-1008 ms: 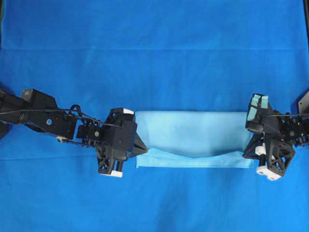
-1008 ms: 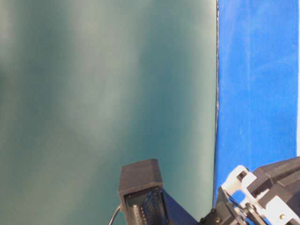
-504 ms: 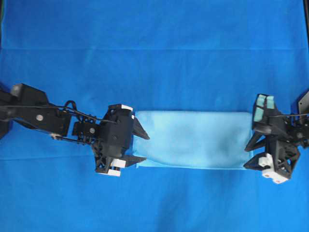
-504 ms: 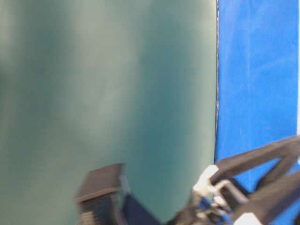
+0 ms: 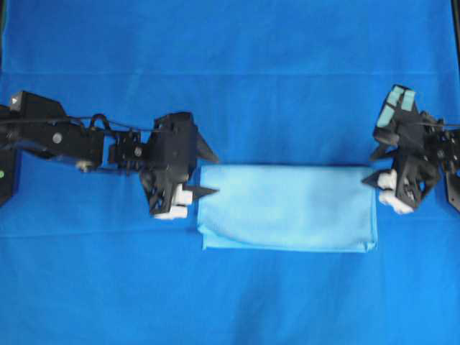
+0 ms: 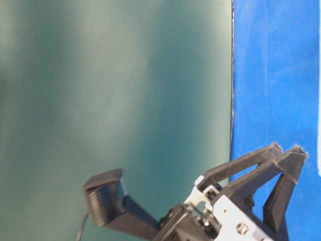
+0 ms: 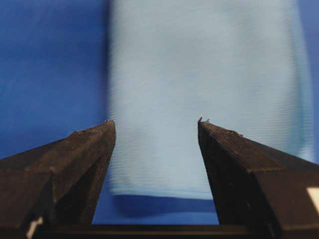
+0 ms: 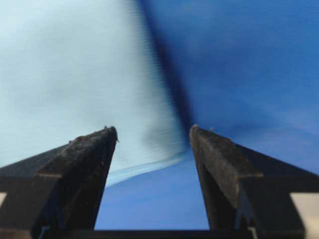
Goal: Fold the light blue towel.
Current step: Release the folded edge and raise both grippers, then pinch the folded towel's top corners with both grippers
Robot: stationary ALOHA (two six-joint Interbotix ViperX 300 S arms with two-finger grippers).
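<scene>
The light blue towel lies flat on the table as a folded rectangle, long side left to right. My left gripper hovers just off its left end, open, nothing between the fingers. In the left wrist view the towel fills the space beyond the spread fingers. My right gripper hangs open at the towel's far right corner, apart from it. The right wrist view shows the towel's corner past the open gripper.
A royal-blue covering spreads over the whole table. In the table-level view a teal wall fills the left, and the arm's black frame stands against the blue cloth.
Both grippers were shut on the towel's near edge, opened and let it drop flat. Both have since lifted and moved toward the far side of the table.
</scene>
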